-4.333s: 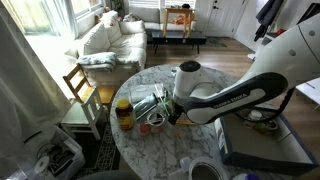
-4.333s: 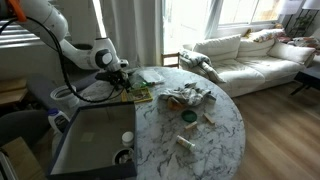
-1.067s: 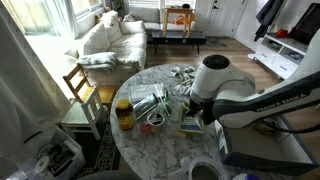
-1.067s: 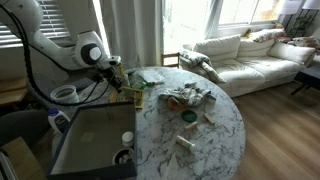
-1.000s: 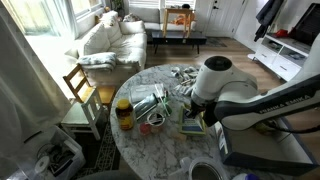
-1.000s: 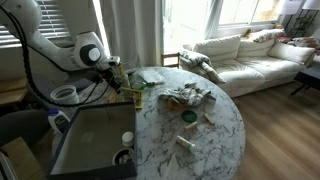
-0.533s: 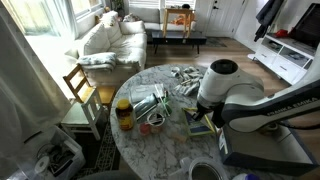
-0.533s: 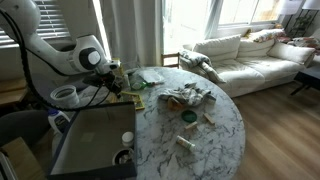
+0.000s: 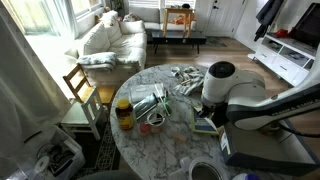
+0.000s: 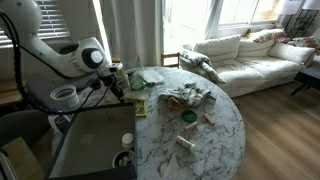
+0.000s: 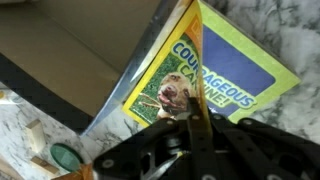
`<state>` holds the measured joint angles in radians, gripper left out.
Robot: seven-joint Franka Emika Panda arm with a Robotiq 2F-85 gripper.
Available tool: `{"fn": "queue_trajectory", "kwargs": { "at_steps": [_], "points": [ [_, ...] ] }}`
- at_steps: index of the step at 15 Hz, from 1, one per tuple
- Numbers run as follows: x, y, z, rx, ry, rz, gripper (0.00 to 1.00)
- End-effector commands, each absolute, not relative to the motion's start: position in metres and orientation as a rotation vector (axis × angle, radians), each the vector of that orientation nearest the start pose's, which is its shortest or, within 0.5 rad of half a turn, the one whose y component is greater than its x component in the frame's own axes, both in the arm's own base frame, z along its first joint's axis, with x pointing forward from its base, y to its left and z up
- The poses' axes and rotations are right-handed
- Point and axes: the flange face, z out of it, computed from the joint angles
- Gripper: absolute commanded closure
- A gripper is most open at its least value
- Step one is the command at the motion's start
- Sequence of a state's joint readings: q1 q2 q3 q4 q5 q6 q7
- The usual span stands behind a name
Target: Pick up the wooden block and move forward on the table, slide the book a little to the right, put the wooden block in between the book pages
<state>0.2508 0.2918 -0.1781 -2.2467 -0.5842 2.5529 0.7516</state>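
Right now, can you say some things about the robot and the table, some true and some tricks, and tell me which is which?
1. The book has a dog on its cover. True.
2. The book lies on the floor. False: it lies on the marble table.
3. The gripper hangs over the book, with the wooden block between its fingers. False: there is no block between them.
4. The sofa is black. False: it is white.
5. The dark tray sits on the sofa. False: it is right beside the book.

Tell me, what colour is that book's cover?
The book is yellow-green with a blue panel, clearest in the wrist view.
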Motion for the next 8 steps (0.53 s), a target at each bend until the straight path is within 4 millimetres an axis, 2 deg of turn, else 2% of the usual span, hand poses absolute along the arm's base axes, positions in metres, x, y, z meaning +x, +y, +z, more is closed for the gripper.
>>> {"fn": "queue_trajectory", "kwargs": {
  "at_steps": [1,2,8],
  "points": [
    [0.535,0.047,0.237,-3.496,0.456,-0.249,0.84],
    [0.535,0.048,0.237,-3.502,0.475,-0.242,0.66],
    [0.542,0.068,0.257,-3.489,0.444,-0.299,0.22]
  ]
}}
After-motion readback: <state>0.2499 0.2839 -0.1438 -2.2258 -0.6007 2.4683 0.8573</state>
